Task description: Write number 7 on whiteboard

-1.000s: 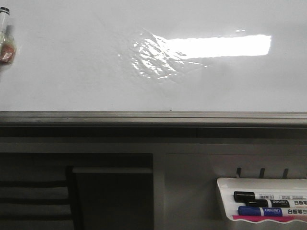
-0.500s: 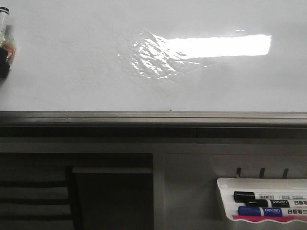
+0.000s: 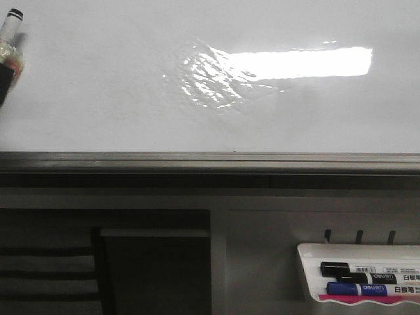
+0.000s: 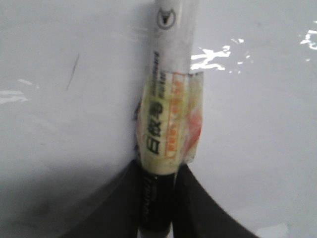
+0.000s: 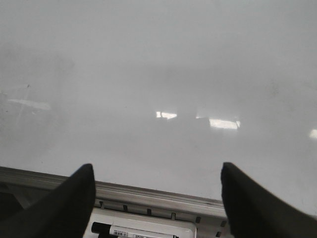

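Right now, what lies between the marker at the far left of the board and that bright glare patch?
Nothing: in the front view, bare glossy white whiteboard runs from the taped white marker, held by the left pincer, to the rectangular glare.

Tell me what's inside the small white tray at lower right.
The tray holds a black-capped marker above a blue-capped one. Its pink front lip and the frame edge hide anything else.

A glossy whiteboard (image 3: 118, 92) served as the desk, a bright rectangular glare (image 3: 302, 63) and wrinkled patch (image 3: 210, 82) on its surface. A grey rail (image 3: 210, 159) ran along its near edge.
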